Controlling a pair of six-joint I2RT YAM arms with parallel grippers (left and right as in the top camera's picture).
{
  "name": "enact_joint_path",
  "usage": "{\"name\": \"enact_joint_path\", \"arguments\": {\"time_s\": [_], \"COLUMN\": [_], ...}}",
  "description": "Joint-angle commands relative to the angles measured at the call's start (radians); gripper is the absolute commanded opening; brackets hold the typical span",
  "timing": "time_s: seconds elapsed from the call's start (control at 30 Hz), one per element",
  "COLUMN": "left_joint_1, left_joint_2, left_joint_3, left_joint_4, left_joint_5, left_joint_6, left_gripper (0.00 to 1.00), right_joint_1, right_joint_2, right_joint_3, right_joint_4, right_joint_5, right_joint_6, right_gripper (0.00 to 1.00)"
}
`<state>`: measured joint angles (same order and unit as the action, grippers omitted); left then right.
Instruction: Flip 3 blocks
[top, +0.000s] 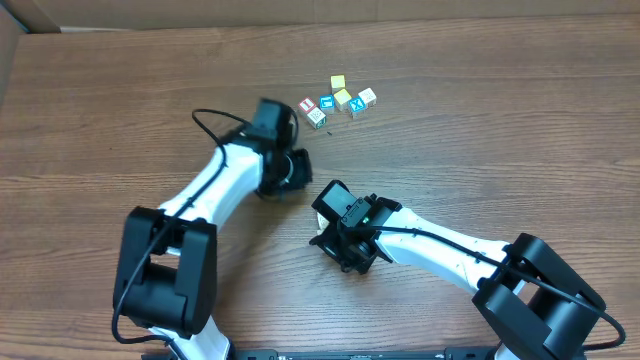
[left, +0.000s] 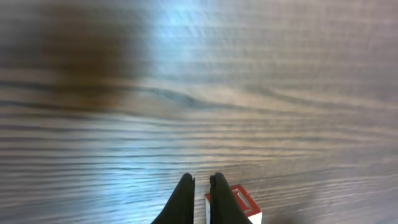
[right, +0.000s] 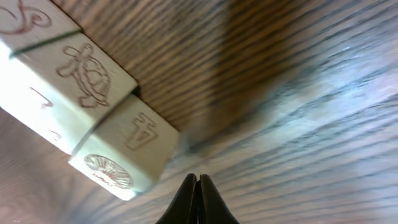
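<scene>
Three pale cream blocks lie side by side in a row at the upper left of the right wrist view: one with a curled mark (right: 22, 18), one with a turtle (right: 81, 74), and one with an angular letter (right: 140, 134). My right gripper (right: 198, 178) is shut and empty, its tips just right of the nearest block and apart from it. Overhead, the right gripper (top: 345, 243) covers this row. My left gripper (left: 202, 179) is shut on nothing. A white block with a red frame (left: 244, 202) lies on the table beyond its fingers, apart from them. Overhead, the left gripper (top: 289, 172) is left of centre.
A cluster of small cubes sits at the back of the table: two yellow-topped ones (top: 338, 82) (top: 343, 97), a blue one with a white X (top: 357, 107), a white one (top: 367, 96) and several with red, blue or green marks (top: 317, 116). Bare wood grain surrounds both arms.
</scene>
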<state>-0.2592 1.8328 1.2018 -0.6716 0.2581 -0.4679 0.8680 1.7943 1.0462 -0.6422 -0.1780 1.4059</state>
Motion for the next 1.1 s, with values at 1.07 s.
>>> {"name": "enact_joint_path", "arguments": {"time_s": [1.07], "left_joint_1": [-0.038], "left_joint_2": [-0.006], "left_joint_3": [-0.210], "left_joint_4": [-0.142], "left_joint_5": [0.215], "left_joint_6": [0.060], "left_gripper": [0.04], "right_joint_1": [-0.254], "right_joint_2": [0.015], "right_joint_3": [0.073], "right_joint_4": [0.061], "right_joint_5": [0.031], "right_joint_6": [-0.612], "right_gripper": [0.04]}}
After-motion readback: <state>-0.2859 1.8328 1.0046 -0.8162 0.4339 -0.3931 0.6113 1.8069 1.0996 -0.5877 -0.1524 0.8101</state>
